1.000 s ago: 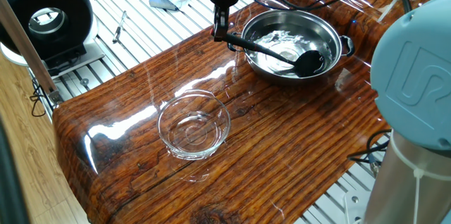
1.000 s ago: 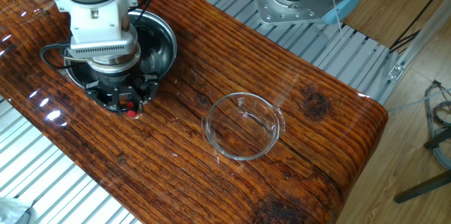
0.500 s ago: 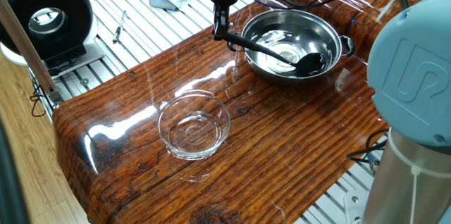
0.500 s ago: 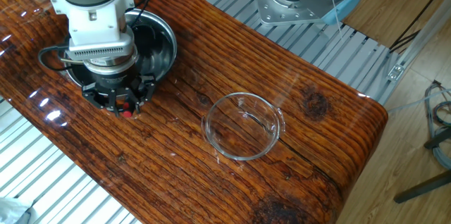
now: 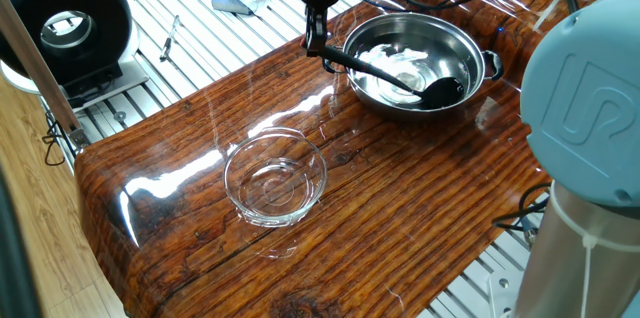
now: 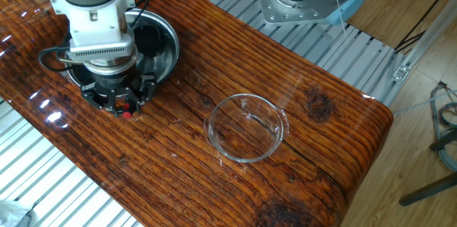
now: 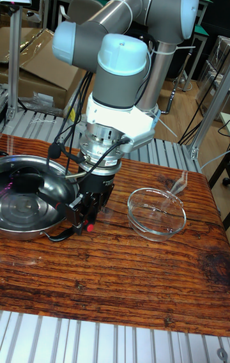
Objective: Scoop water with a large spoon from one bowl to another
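The tool [image 5: 315,40] points straight down at the near rim of the steel bowl [image 5: 465,56], its fingers clenched on the end of the large spoon [image 5: 395,74]. From that grip the thin black handle runs slantwise across the bowl, and the round scoop lies low inside, toward the far wall. The water [image 5: 392,60] appears there only as a bright, broken reflection on the bowl's floor, around the handle.

In the other fixed view the arm's wrist covers most of the steel bowl [image 6: 166,50], leaving only part of the rim and inner wall visible; the tool [image 6: 118,102] sits at the bowl's edge, above the wood. In the tall fixed view the tool [image 7: 82,213] hangs beside the steel bowl [image 7: 25,222], with a dark curved piece at its tip; the spoon itself is hard to make out.

The glass bowl [image 5: 275,178] stands well apart from the steel bowl on the wooden worktop [image 5: 400,208], upright. It is also visible in the other fixed view [image 6: 247,128] and in the tall fixed view [image 7: 157,213]; whether it contains any liquid cannot be told.
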